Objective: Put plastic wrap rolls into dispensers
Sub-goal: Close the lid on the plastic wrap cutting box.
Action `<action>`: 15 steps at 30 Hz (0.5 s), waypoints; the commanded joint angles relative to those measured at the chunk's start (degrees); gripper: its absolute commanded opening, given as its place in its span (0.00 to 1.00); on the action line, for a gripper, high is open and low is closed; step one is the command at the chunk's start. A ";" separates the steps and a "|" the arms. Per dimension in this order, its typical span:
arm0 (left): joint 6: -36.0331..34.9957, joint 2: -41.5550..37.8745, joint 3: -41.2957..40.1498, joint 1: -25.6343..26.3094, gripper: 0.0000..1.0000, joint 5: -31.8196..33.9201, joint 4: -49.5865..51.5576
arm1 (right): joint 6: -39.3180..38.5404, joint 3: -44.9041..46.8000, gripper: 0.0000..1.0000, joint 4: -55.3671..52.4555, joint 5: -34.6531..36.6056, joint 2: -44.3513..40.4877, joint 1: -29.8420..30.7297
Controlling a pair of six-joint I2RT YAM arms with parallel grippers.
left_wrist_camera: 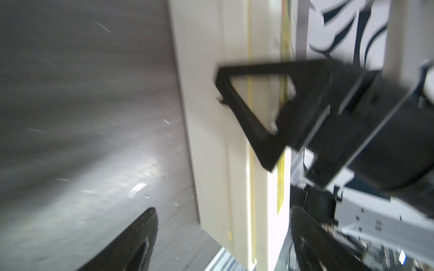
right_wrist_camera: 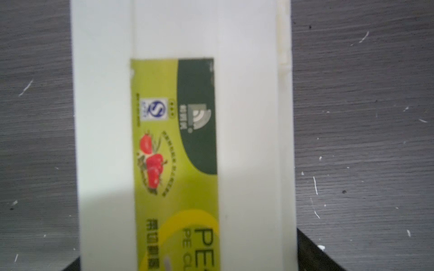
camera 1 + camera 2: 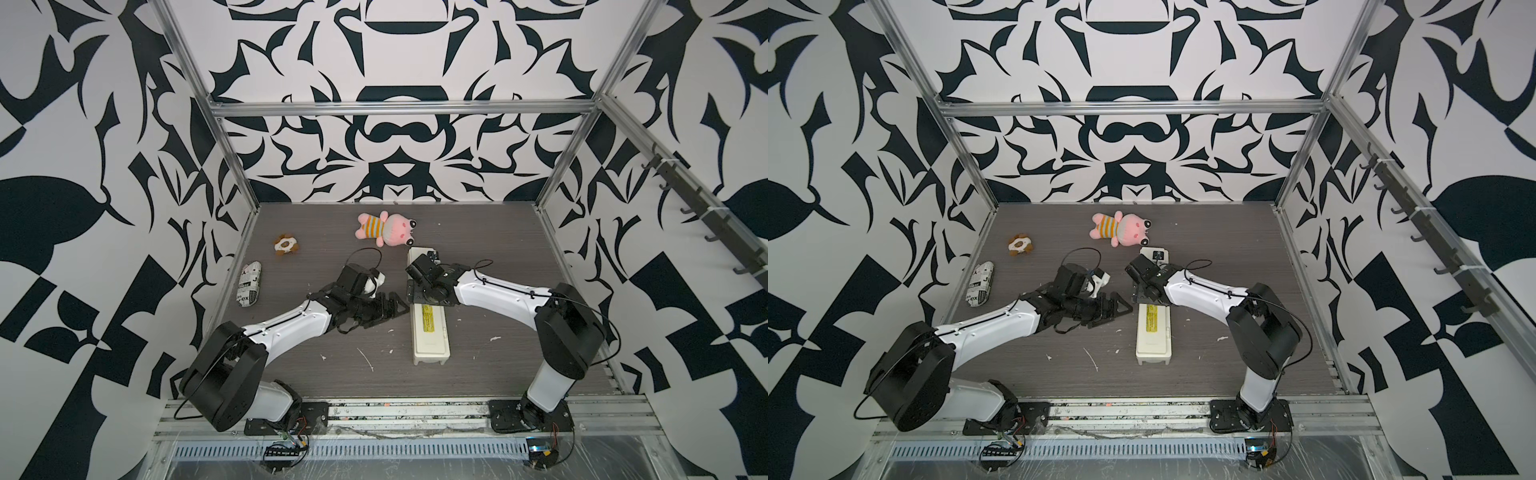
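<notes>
A: Dispenser (image 3: 431,347) spot?
B: Flat on table (image 3: 498,361), lid (image 2: 249,117) down, yellow label (image 2: 164,199) up.
A: Right gripper (image 3: 429,293)?
B: Over dispenser's far half, pointing down, jaws wide, a finger each side of it. Contact with its walls: can't tell.
A: Left gripper (image 3: 392,308)?
B: Just beside dispenser's left-arm side, tips toward it, jaws wide apart, holding nothing.
A: Clutter?
B: Pink plush (image 3: 384,228) past dispenser's far end; newsprint bundle (image 3: 249,284) well off its left-arm side.

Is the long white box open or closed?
Closed. The dispenser has its yellow label lying flat on top, and none of its inside shows.
</notes>
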State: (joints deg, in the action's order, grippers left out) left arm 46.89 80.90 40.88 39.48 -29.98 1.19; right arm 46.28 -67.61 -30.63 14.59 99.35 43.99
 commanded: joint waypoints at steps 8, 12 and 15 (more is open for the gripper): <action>5.47 4.74 -5.36 9.88 0.84 -0.22 -11.37 | 0.52 2.48 0.90 -1.66 -0.75 -1.07 0.57; 7.58 6.12 -7.70 12.69 0.78 3.31 -13.54 | 0.40 2.96 0.90 -0.99 -0.28 -1.35 1.00; 9.49 8.65 -9.17 13.24 0.72 3.98 -16.26 | 0.80 3.90 0.90 -0.30 0.89 -1.68 2.10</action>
State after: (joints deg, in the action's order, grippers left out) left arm 54.39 85.80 34.26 51.51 -28.47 -15.66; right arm 46.02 -65.49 -28.12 15.33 98.80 44.73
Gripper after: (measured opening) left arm 0.728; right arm 0.903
